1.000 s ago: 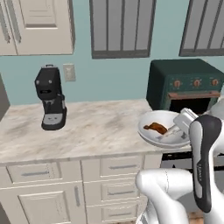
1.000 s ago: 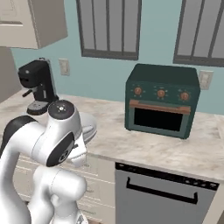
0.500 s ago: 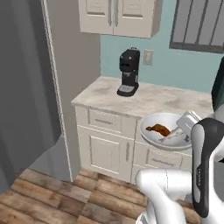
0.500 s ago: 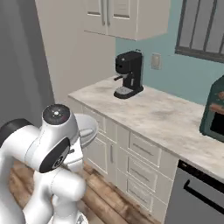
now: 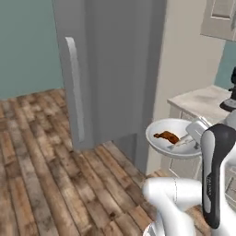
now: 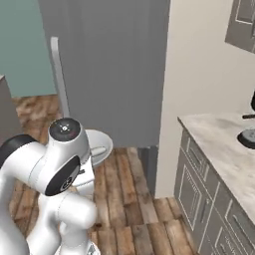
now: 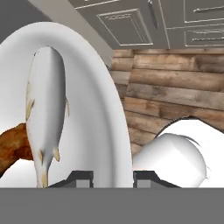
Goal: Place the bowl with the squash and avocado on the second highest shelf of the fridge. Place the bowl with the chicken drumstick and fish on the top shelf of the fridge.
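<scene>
The white bowl (image 5: 156, 138) hangs in the air in front of the robot's body, level, with my gripper (image 5: 192, 134) shut on its right rim. In it lie the reddish-brown chicken drumstick (image 5: 167, 136) and the pale fish (image 5: 182, 144). The hand view shows the bowl (image 7: 87, 87) close up, its rim pinched between the fingertips of the gripper (image 7: 113, 177), with the fish (image 7: 46, 109) and the drumstick (image 7: 13, 148) inside. The bowl (image 6: 99, 144) also peeks out behind the arm in the right base view. The bowl with the squash and avocado is out of view. The fridge's shelves are hidden.
A tall grey fridge front (image 5: 115, 69) with a long pale handle (image 5: 73, 87) stands ahead over a wooden floor (image 5: 41, 175). To the right runs a marble counter (image 6: 224, 144) on grey drawers, with a dark coffee machine (image 6: 249, 129) at the frame's edge.
The base has turned left, so the whole view swung from the counter and oven to the fridge. The white bowl stayed in the gripper throughout.
</scene>
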Motion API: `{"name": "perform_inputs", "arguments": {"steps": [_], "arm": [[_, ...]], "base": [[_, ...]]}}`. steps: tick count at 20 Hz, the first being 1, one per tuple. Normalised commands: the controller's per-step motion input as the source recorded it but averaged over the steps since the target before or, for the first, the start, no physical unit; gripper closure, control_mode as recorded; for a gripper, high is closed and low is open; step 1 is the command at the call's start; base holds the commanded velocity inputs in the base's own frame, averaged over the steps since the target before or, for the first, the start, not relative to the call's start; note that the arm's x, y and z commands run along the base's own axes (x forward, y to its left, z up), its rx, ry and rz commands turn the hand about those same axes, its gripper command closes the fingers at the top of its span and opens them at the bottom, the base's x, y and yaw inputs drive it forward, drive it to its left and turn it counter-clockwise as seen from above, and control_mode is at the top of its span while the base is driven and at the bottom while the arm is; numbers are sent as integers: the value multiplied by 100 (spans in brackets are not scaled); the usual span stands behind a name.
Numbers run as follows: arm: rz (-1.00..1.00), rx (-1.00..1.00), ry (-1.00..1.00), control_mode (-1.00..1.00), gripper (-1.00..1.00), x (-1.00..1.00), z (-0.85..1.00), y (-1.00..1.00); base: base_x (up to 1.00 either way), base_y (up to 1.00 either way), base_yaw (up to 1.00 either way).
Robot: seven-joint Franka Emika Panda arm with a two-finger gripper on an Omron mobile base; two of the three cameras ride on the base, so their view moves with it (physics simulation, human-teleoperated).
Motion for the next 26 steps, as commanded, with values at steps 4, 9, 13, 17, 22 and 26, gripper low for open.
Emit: {"name": "perform_inputs", "arguments": {"steps": [4, 9, 13, 17, 22, 26], "arm": [[0, 0, 0, 100, 100, 0, 0, 0], [0, 0, 0, 100, 100, 0, 0, 0], [0, 0, 0, 100, 100, 0, 0, 0], [0, 0, 0, 100, 100, 0, 0, 0], [0, 0, 0, 100, 100, 0, 0, 0], [0, 0, 0, 100, 100, 0, 0, 0]], "base": [[-35, 77, 70], [-15, 100, 24], [32, 84, 5], [50, 84, 2], [94, 37, 2], [100, -3, 4]]}}
